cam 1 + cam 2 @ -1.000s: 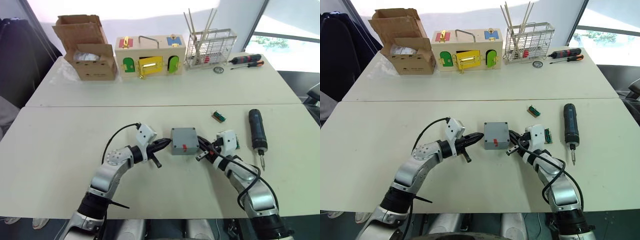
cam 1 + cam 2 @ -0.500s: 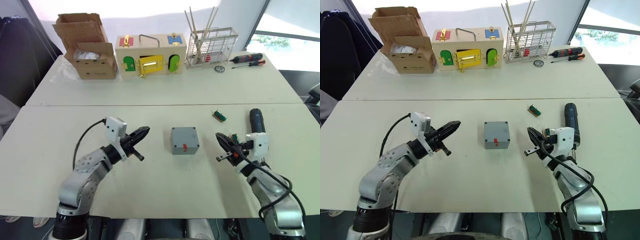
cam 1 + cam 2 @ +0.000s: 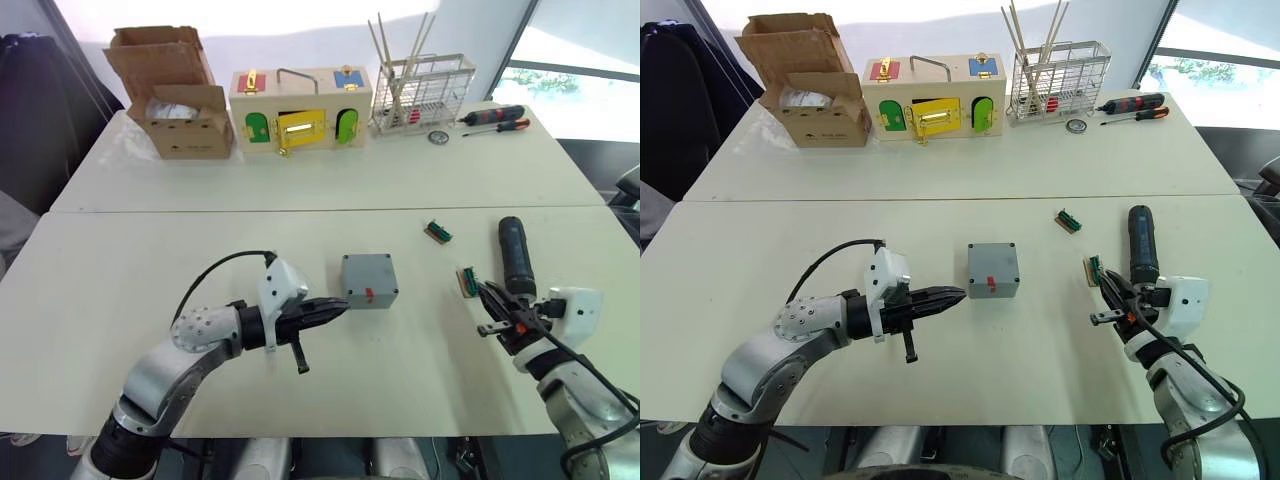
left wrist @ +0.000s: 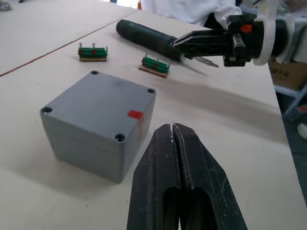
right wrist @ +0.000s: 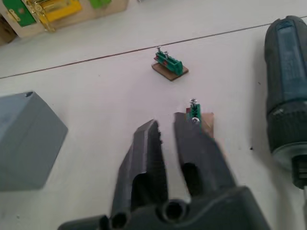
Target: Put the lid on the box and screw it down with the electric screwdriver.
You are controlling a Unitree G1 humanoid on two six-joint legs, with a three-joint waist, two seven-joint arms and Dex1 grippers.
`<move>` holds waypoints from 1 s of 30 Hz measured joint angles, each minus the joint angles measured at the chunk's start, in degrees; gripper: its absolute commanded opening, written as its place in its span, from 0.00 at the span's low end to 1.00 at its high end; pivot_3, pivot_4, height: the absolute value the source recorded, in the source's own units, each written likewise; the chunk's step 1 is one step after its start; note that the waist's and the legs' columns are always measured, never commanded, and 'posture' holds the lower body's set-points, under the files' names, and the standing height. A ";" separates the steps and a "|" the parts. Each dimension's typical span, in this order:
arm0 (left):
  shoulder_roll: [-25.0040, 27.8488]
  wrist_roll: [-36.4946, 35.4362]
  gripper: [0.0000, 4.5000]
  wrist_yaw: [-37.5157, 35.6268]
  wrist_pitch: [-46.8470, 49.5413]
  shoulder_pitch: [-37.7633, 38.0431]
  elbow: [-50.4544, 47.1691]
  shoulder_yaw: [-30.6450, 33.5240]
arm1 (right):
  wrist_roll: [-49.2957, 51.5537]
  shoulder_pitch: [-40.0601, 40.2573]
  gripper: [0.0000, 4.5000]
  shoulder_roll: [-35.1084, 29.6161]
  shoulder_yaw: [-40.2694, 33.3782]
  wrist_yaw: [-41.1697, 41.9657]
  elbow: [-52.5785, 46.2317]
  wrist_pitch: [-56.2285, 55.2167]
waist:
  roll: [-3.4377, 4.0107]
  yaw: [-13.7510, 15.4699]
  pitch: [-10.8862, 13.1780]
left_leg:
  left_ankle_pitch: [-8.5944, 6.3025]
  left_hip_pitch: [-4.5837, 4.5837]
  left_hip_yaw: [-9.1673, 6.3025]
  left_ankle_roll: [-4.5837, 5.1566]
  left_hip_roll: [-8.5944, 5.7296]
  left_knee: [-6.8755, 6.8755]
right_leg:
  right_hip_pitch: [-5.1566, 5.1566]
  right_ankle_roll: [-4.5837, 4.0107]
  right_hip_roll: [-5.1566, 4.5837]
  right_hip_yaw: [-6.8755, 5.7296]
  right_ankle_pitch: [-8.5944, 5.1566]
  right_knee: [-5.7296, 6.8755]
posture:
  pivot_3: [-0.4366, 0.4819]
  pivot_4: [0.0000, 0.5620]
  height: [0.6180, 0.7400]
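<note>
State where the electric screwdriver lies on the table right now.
In the left eye view, the electric screwdriver lies flat on the near table at the robot's right, beyond the right gripper and beside a small green connector board.

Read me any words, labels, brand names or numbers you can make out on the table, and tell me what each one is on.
No legible text anywhere.
Small deep grey plastic box: a plain red mark, no lettering.
Thick black electric screwdriver: no readable marking.
Brown cardboard box: a pale label inside, too small to read.
Wooden box with coloured doors: no text visible.
</note>
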 measured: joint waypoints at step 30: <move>-3.06 0.76 0.00 0.97 -0.72 0.30 0.89 -2.91 | -0.67 -10.93 0.55 -1.92 2.37 -0.97 8.29 9.66 | 0.09 -0.03 0.06 | 0.00 -0.03 0.00 0.01 0.00 0.02 | 0.00 0.16 -0.01 -0.01 0.08 -0.04 | 0.48 0.27 0.95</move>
